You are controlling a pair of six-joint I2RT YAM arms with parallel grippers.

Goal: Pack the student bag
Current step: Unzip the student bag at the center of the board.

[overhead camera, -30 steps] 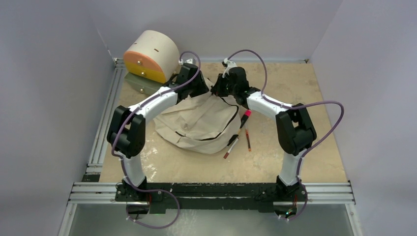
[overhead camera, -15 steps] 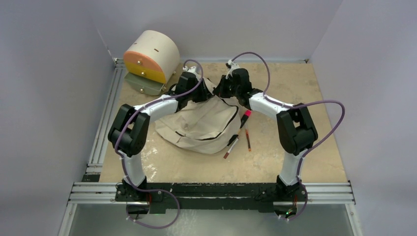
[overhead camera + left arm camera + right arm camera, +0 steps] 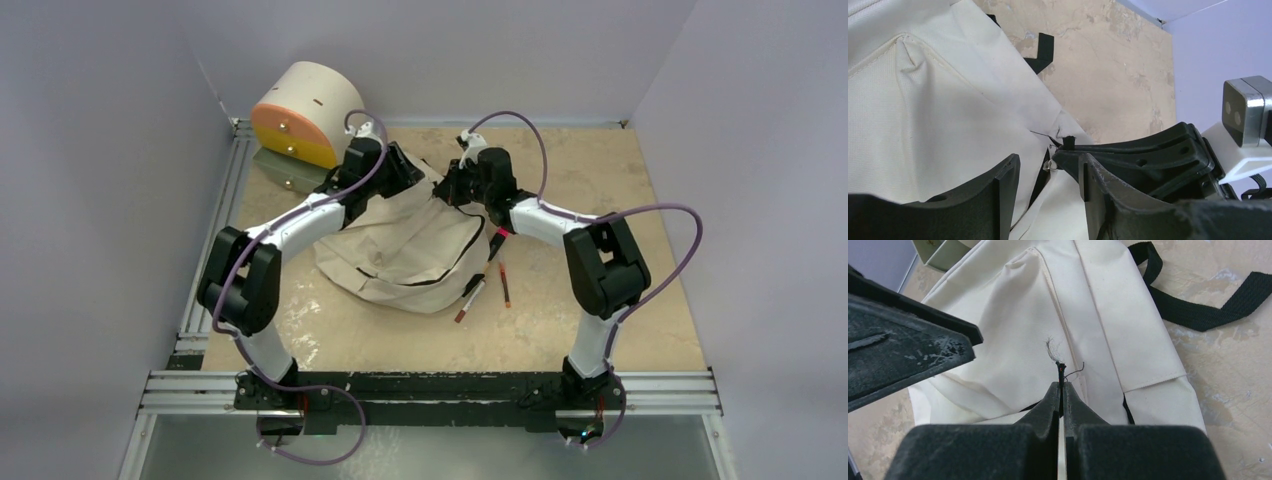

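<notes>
The student bag [image 3: 400,250] is a cream fabric backpack lying on the table between both arms. My right gripper [image 3: 447,186] is at the bag's far top edge, shut on the black zipper pull tab [image 3: 1061,371], which sticks out past its tips [image 3: 1061,388]. My left gripper [image 3: 412,172] is open just beside it, its jaws standing on either side of the zipper line and the small metal slider [image 3: 1049,165] without touching them. The left wrist view shows the bag [image 3: 923,100] and the right gripper's closed fingers [image 3: 1128,155] in front.
A cream-and-orange cylindrical drawer unit [image 3: 305,112] stands at the back left. A pink-capped marker [image 3: 497,240] and two pens [image 3: 470,298] [image 3: 504,283] lie on the table right of the bag. A black strap [image 3: 1198,305] trails off the bag's far side.
My left arm has turned and its gripper has risen a little. My right gripper has stayed shut on the zipper pull tab, shifting slightly.
</notes>
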